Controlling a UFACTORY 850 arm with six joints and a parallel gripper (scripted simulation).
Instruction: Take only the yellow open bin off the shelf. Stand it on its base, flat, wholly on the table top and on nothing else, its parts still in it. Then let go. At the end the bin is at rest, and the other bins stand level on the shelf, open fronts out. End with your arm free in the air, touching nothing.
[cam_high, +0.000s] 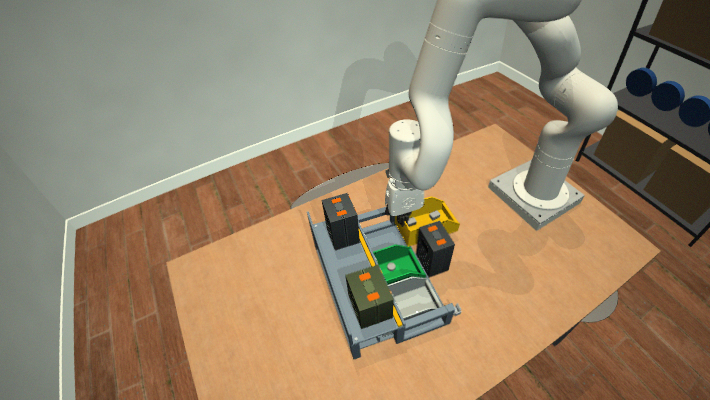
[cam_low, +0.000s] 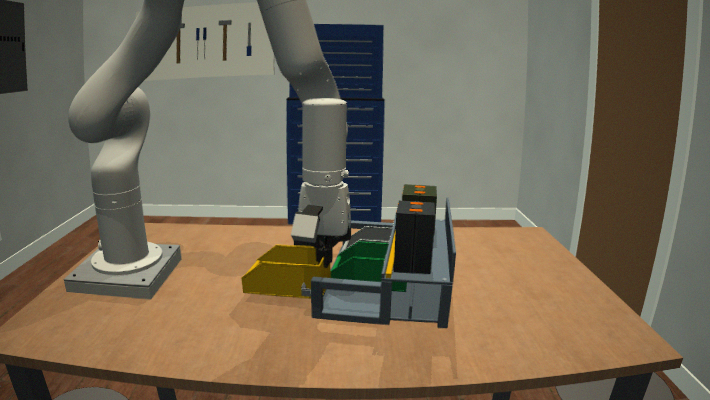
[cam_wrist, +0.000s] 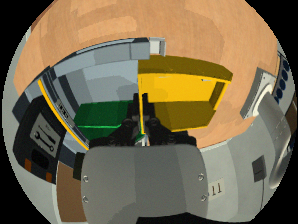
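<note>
The yellow open bin (cam_high: 428, 218) stands on the table top just beside the grey shelf (cam_high: 360, 280), toward the robot base, with small grey parts (cam_high: 434, 215) in it. It also shows in the exterior view (cam_low: 285, 272) and in the wrist view (cam_wrist: 180, 96). My gripper (cam_low: 325, 255) points straight down at the bin's rear wall, next to the shelf. In the wrist view my gripper (cam_wrist: 141, 101) has its fingers shut on that thin yellow wall. A green bin (cam_high: 397, 262) and a grey bin (cam_high: 412, 302) sit level in the shelf.
Two black boxes (cam_high: 340, 220) (cam_high: 435, 247) and an olive box (cam_high: 369, 295) stand on or against the shelf. The black box at the shelf's front stands close to the yellow bin. The robot base (cam_high: 537, 195) is at the far right of the table.
</note>
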